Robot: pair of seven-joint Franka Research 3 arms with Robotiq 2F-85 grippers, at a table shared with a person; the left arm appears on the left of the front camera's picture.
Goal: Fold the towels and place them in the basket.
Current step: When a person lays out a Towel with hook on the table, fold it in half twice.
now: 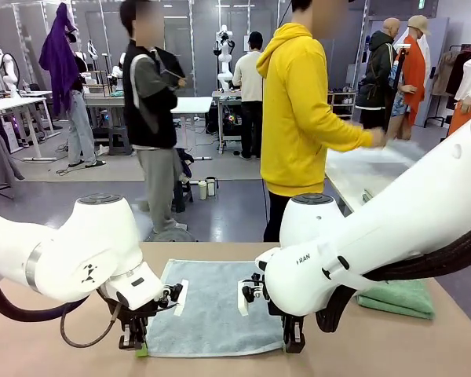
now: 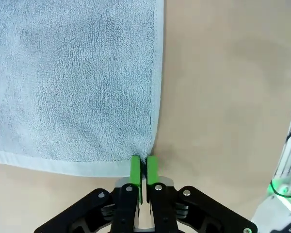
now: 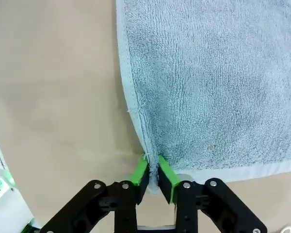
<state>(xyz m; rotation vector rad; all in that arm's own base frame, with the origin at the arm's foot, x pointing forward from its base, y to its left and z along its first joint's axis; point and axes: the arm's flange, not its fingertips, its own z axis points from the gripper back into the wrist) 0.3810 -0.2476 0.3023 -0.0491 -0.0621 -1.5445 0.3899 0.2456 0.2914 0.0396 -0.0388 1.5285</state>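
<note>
Tan tabletop (image 1: 424, 345) carries a pale grey-blue terry towel (image 1: 212, 306), spread flat between the arms, with looped pile inside a smooth woven border. Soft, light and limp, it should drape when lifted, so its near corners suit best. The left gripper (image 2: 143, 167) and right gripper (image 3: 153, 170) each pinch one, pads closed on fabric.

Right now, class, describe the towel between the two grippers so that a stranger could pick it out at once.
On the tan table, near the front edge, lies the grey-blue towel, spread flat. The left gripper and right gripper each pinch a near corner. Unlike the green towel to its right, it is unfolded.
</note>
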